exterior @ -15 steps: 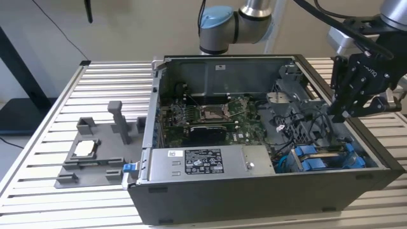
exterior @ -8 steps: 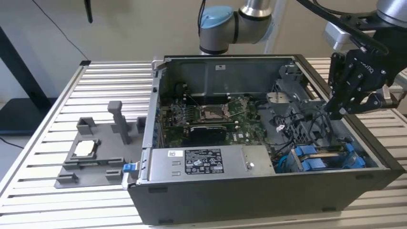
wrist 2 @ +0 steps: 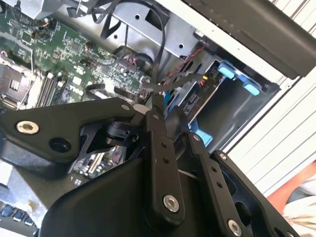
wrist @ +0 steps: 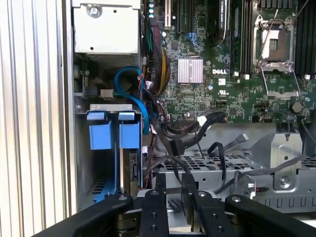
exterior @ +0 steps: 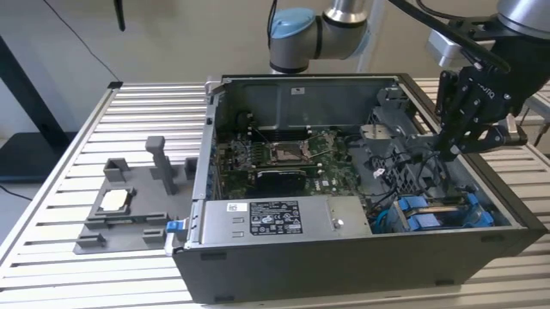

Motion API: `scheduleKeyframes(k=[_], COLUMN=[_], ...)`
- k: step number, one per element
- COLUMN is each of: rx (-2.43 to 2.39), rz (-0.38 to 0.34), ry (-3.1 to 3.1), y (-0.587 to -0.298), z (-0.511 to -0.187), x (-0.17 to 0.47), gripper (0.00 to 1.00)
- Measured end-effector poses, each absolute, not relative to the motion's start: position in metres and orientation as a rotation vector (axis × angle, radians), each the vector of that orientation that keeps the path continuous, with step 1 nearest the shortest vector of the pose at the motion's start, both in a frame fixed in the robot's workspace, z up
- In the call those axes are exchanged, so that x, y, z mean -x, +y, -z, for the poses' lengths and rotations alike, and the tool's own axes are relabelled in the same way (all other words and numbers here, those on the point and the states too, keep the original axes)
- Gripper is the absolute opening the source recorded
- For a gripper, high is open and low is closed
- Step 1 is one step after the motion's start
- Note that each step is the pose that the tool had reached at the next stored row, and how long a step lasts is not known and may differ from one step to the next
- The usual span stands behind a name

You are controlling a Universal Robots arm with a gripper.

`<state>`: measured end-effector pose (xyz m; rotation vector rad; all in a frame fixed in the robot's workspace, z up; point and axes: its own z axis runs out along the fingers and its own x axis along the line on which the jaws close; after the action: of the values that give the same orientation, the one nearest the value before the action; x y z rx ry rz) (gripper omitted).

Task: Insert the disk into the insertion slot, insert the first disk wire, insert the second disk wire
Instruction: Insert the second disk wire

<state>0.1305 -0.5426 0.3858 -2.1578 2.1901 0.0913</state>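
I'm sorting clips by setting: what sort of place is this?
Probably a robotics lab workbench: an open computer case sits on a slatted metal table, with a robot arm over it.

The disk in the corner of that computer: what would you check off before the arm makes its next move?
1. Disk inside the insertion slot: looks ok, its blue carrier sits in the cage.
2. Gripper over the case, beside that slot: ok.
3. Black wire running up to the gripper: ok.
4. Gripper's hold on that wire: cannot tell.
5. Wire plugged into the disk: not ok, its free end hangs apart from it.
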Motion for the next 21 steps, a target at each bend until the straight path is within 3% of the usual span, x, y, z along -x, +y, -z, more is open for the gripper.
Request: scheduleKeyframes(k=[21], rx=[2.159], rz=[-0.083], ry=[2.182], y=[-0.537], z=[-0.38], x=[-0.09], gripper=[0.27])
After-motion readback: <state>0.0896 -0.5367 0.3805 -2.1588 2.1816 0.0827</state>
